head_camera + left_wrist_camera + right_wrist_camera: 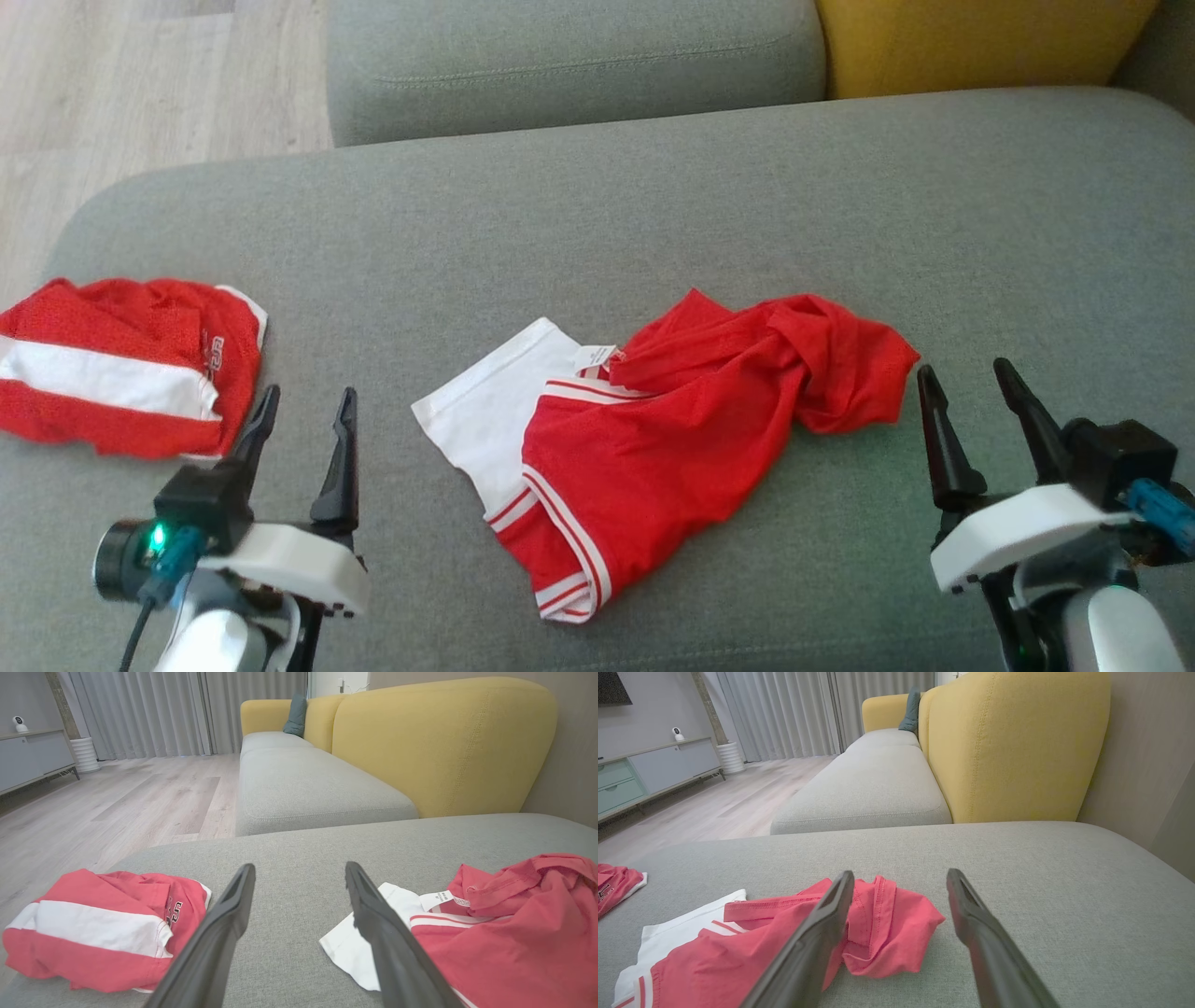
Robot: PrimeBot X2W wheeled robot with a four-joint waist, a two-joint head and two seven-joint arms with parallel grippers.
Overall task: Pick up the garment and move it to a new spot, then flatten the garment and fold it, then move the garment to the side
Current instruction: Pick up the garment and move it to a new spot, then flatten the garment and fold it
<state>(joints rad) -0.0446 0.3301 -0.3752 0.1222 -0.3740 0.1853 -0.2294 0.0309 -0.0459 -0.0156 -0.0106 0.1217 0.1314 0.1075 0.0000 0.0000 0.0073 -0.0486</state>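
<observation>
A crumpled red and white garment (653, 439) lies in the middle of the grey sofa seat (653, 205); it also shows in the left wrist view (490, 938) and the right wrist view (794, 942). My left gripper (308, 401) stands open to the garment's left, with nothing between its fingers (233, 905). My right gripper (966, 373) stands open just right of the garment's red end, apart from it, also holding nothing. Its left finger (831, 914) overlaps the cloth in the right wrist view.
A second red and white garment (121, 364) lies folded at the seat's left edge (103, 928). Beyond the seat are another grey cushion (569, 56), a yellow backrest (980, 37) and wooden floor (140, 84) at far left.
</observation>
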